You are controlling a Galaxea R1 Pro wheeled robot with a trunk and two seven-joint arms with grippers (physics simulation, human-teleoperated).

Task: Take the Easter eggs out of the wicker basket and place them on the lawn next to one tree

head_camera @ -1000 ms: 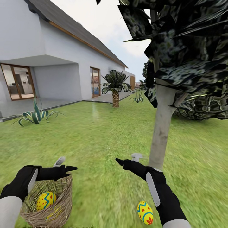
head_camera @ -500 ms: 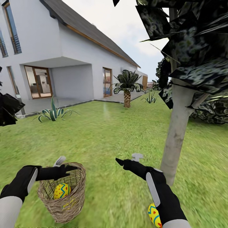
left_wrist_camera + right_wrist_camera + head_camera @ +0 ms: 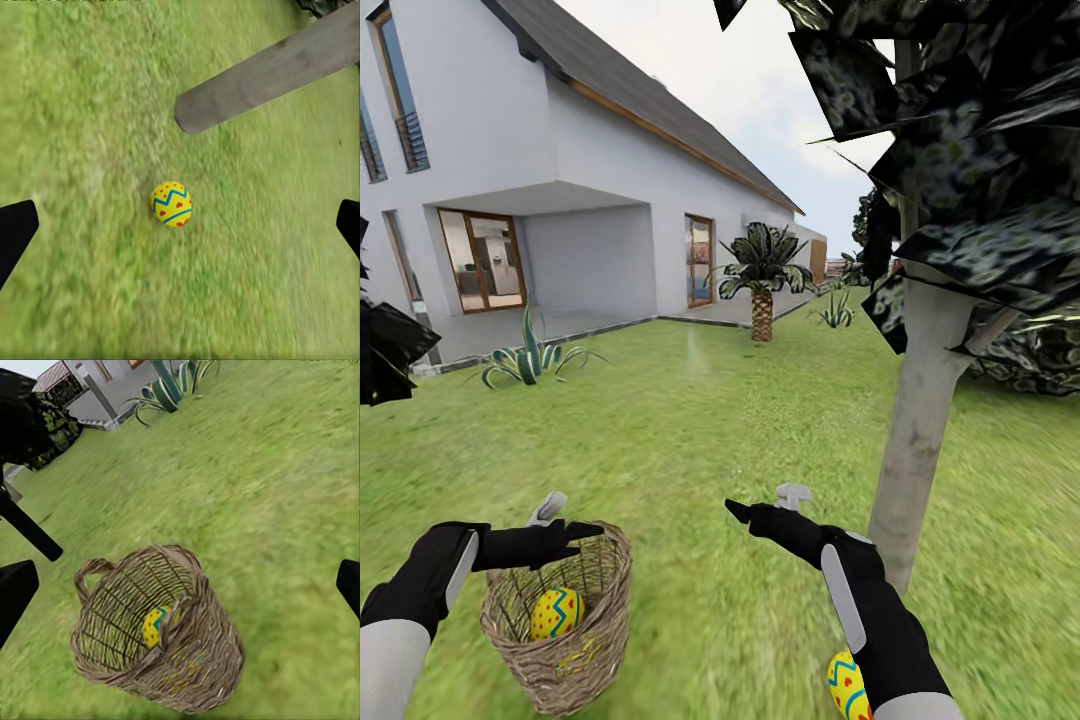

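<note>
The wicker basket [image 3: 560,640] stands on the lawn [image 3: 690,440] at the lower left, under my left gripper [image 3: 574,517], which is open and empty just above its rim. One Easter egg [image 3: 557,612] lies inside, and more yellow shows through the weave below it. Another Easter egg [image 3: 845,685] lies on the grass by the tree [image 3: 918,440], half hidden behind my right arm. My right gripper [image 3: 760,500] is open and empty, left of the trunk. The left wrist view has that egg [image 3: 172,204] near the trunk [image 3: 277,71]. The right wrist view has the basket [image 3: 187,660] with its egg [image 3: 156,624].
A white house [image 3: 510,150] with glass doors stands at the back left. A spiky agave [image 3: 528,358] and a short palm [image 3: 762,270] grow along its paved edge. Dark foliage [image 3: 980,150] hangs overhead at the right, and a dark shrub [image 3: 380,350] juts in from the left.
The camera has swung left, so the whole scene slid right in the picture. Both arms hold the same pose and both grippers stay open.
</note>
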